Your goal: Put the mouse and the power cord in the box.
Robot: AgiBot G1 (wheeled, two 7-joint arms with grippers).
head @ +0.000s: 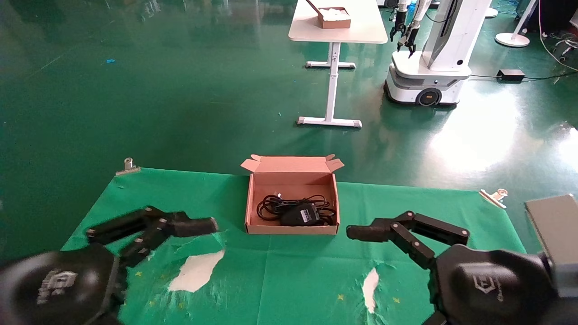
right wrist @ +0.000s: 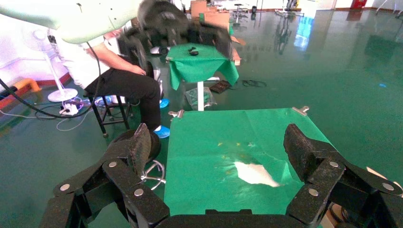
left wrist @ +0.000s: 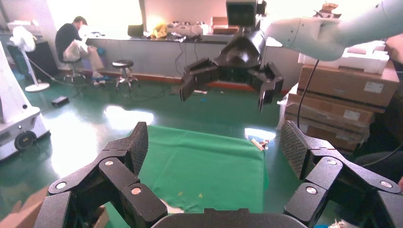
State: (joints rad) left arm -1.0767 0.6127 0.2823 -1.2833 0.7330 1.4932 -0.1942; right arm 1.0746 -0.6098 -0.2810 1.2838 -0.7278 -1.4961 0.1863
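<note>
The brown cardboard box (head: 291,229) stands open at the far middle of the green cloth, its flap lid (head: 291,164) tilted back. Inside lie the black mouse (head: 299,215) with a pale label and, behind and around it, the looped black power cord (head: 272,205). My left gripper (head: 198,228) hovers to the left of the box, open and holding nothing (left wrist: 215,147). To the right of the box my right gripper (head: 361,233) is also open and holds nothing (right wrist: 218,147). Each wrist view shows the other arm's gripper farther off.
The green cloth (head: 280,280) is torn, with white patches (head: 198,270) (head: 370,283) in front of the box. Metal clips (head: 128,166) (head: 494,197) hold its far corners. A grey block (head: 553,230) is at the right edge. Beyond stand a white table (head: 336,27) and another robot (head: 429,67).
</note>
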